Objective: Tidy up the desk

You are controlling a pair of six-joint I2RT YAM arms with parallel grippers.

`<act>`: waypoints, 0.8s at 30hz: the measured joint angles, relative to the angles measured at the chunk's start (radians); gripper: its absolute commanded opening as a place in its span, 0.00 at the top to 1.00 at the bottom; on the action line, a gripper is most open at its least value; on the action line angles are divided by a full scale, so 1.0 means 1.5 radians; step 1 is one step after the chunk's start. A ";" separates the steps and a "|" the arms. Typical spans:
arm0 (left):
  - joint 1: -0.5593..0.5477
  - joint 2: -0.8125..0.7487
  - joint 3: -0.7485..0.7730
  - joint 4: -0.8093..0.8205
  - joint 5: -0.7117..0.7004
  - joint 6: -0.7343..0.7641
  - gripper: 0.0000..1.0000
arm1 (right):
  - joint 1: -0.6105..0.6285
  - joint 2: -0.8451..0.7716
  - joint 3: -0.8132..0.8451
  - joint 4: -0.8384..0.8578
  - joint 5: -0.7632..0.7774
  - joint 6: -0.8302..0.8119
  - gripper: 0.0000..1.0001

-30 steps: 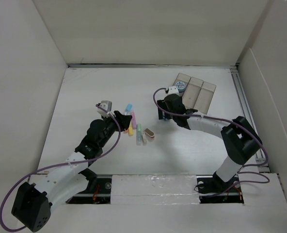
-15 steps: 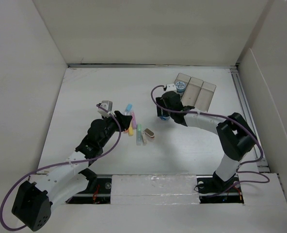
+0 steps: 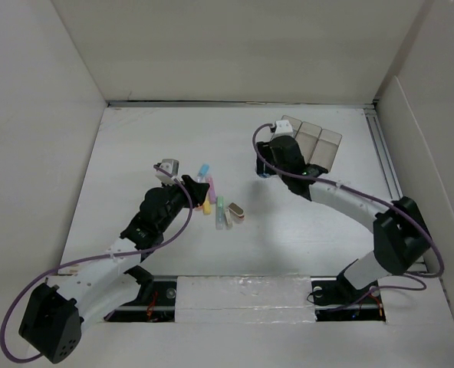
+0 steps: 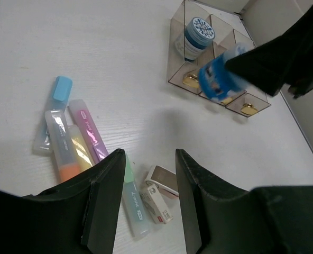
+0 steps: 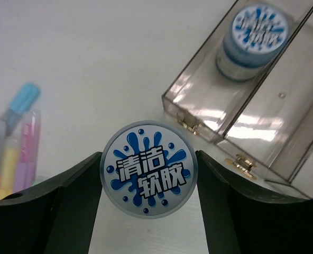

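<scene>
The white desk [image 3: 146, 142] holds a translucent three-compartment bin [image 3: 319, 147] at the far right. My right gripper [image 3: 266, 162] is shut on a round blue cleaning-gel jar [image 5: 149, 176], held above the desk just left of the bin [image 5: 267, 114]. The jar also shows in the left wrist view [image 4: 219, 79]. A second blue jar [image 5: 254, 37] stands in the bin's left compartment. My left gripper [image 4: 149, 154] is open and empty, hovering over a cluster of highlighters [image 3: 210, 193] at mid-desk.
Several highlighters [image 4: 74, 137] lie side by side, with a green one [image 4: 132, 206], a small white box [image 4: 157, 203] and an eraser [image 4: 164, 180] to their right. White upright panels border the desk. A metal rail [image 3: 386, 165] runs along the right edge.
My right gripper has lifted the blue jar almost straight up, just left of the bin. The left arm has not moved.
</scene>
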 measured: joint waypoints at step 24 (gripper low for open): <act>0.000 -0.002 0.000 0.000 -0.003 0.000 0.61 | -0.148 0.108 0.124 0.020 -0.052 -0.046 0.55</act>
